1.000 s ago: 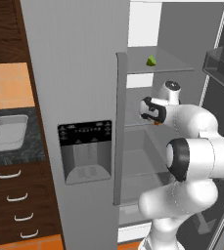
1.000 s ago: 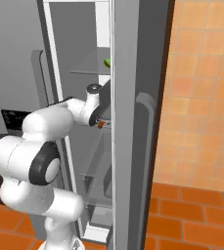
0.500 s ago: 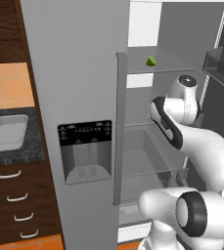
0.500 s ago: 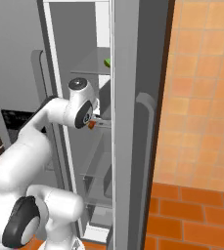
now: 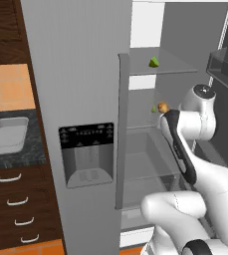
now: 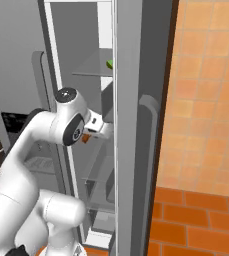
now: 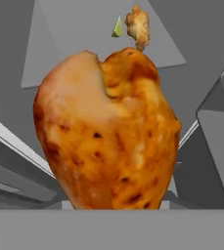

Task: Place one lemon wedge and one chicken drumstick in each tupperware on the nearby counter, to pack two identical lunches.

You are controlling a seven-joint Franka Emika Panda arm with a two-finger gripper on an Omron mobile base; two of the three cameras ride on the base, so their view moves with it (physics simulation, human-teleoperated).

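I read claw (image 6: 88,136) clamped on chicken drumstick (image 7: 108,132), inside fridge. Second drumstick (image 7: 137,27) at 12 o'clock on shelf, lemon wedge (image 7: 117,28) beside. Step: fetching drumstick. Next: withdraw, carry to tupperware (image 5: 6,135) on desk (image 5: 16,157), 9 o'clock.
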